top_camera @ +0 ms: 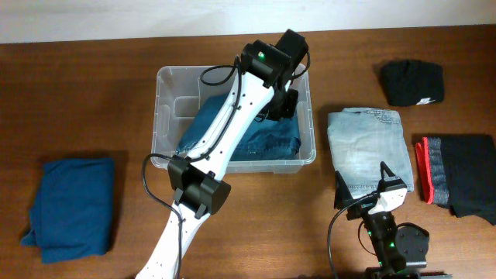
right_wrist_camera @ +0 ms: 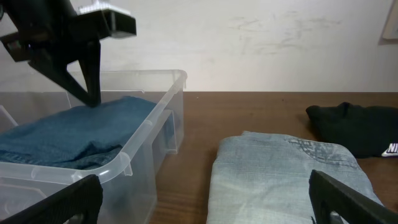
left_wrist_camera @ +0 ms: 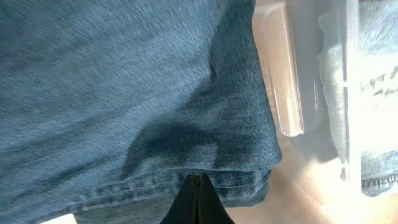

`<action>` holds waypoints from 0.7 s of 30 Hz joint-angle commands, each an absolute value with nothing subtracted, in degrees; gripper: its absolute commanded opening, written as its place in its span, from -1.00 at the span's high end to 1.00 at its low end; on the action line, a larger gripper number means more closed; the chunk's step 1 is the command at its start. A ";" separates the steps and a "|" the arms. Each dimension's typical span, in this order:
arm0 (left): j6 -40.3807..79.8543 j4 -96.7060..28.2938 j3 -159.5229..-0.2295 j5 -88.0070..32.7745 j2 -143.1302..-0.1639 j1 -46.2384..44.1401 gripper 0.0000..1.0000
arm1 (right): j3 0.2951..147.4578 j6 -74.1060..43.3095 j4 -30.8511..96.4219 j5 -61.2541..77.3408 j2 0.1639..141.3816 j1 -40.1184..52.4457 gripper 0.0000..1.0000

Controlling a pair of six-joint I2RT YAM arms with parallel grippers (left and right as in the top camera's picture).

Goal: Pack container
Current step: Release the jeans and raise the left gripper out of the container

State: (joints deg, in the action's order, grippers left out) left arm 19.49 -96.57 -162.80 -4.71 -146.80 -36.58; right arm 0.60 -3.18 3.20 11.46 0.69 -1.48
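While one container [top_camera: 159,101] sits mid-table holding one dark denim piece [top_camera: 267,141], left gripper [left_wrist_camera: 196,199] closed, tip on that denim by the right wall, left side free, right gripper [top_camera: 364,190] wide, empty, four folded garments [top_camera: 74,205] outside.

Overhead: straight down on whole table [top_camera: 77,101]. Left wrist: close against denim [left_wrist_camera: 112,87] inside container [left_wrist_camera: 283,74]. Right wrist: low, level, sharing container and pale jeans [right_wrist_camera: 280,174] with overhead.
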 commanded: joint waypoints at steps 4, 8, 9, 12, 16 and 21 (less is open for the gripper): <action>19.22 -96.60 -156.92 -6.72 -147.46 -36.75 0.99 | 0.32 -3.22 3.60 10.94 0.21 -1.91 -0.97; 19.20 -95.70 -152.42 -7.38 -147.46 -36.75 0.99 | 0.32 -3.22 3.60 10.94 0.21 -1.91 -0.97; 19.20 -95.24 -151.35 -8.23 -147.46 -36.75 0.99 | 0.32 -3.22 3.60 10.94 0.21 -1.91 -0.97; 19.16 -92.68 -148.38 -10.63 -147.46 -36.84 0.99 | 0.32 -3.22 3.60 10.94 0.21 -1.91 -0.97; 17.02 -88.16 -145.34 -13.87 -147.46 -37.45 1.00 | 0.32 -3.22 3.60 10.94 0.21 -1.91 -0.97; 17.06 -86.52 -143.48 -14.15 -147.46 -38.48 0.99 | 0.32 -3.22 3.60 10.94 0.21 -1.91 -0.97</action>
State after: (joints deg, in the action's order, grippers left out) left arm 18.37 -86.89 -144.27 -11.35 -146.80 -37.28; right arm 0.60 -3.16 3.20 11.46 0.69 -1.48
